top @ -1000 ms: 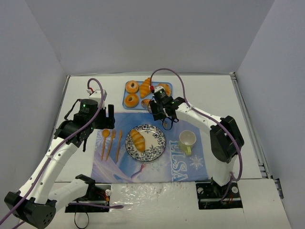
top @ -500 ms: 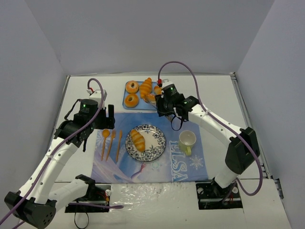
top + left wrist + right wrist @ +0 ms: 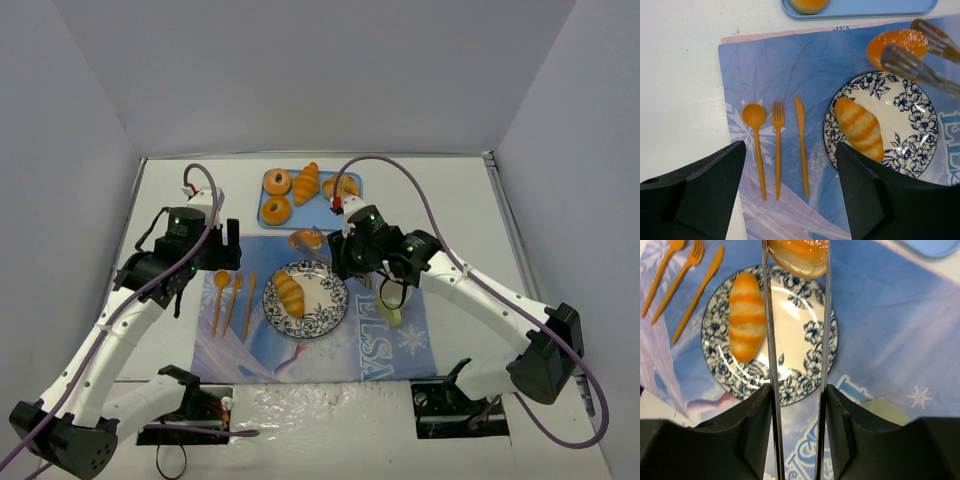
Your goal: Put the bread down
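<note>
My right gripper is shut on metal tongs. The tongs pinch a golden bun above the far edge of the patterned plate. A ridged croissant lies on the plate's left half. More bread lies on the blue tray: two ring donuts, a croissant and a bun. My left gripper is open and empty, above the orange cutlery. Its view shows the held bun and the croissant.
An orange spoon, fork and knife lie on the blue placemat left of the plate. A pale yellow cup stands right of the plate, partly under my right arm. White walls close the table's back and sides.
</note>
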You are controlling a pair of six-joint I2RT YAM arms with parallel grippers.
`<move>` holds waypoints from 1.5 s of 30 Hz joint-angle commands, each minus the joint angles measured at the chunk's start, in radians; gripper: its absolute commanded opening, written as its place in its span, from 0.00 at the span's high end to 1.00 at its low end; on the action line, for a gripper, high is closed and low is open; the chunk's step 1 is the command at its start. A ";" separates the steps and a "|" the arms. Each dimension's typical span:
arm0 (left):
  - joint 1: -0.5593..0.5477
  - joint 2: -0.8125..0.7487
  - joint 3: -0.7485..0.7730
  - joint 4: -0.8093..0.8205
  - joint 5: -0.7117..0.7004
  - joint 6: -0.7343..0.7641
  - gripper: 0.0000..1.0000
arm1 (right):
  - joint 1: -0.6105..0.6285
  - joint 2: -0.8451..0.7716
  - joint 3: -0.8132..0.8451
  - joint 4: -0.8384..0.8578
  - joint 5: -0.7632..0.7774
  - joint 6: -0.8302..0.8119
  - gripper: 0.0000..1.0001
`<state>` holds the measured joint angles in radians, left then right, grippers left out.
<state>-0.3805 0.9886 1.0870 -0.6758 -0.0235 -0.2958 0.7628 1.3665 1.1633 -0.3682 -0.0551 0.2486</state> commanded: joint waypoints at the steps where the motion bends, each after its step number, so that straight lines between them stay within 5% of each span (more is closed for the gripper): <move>1: -0.008 -0.003 0.028 0.038 -0.001 -0.005 0.31 | 0.041 -0.054 -0.032 -0.001 -0.002 0.020 0.82; 16: -0.006 -0.005 0.028 0.038 0.000 -0.005 0.31 | 0.103 -0.066 -0.120 -0.020 0.033 0.044 0.81; 30: -0.008 -0.002 0.028 0.038 -0.001 -0.005 0.31 | 0.108 -0.067 -0.112 -0.042 0.052 0.041 0.42; 45: -0.008 -0.004 0.028 0.038 -0.002 -0.005 0.31 | 0.107 -0.043 0.008 -0.058 0.159 0.039 0.40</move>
<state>-0.3805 0.9886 1.0870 -0.6758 -0.0233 -0.2958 0.8650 1.3308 1.0779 -0.4478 0.0370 0.2871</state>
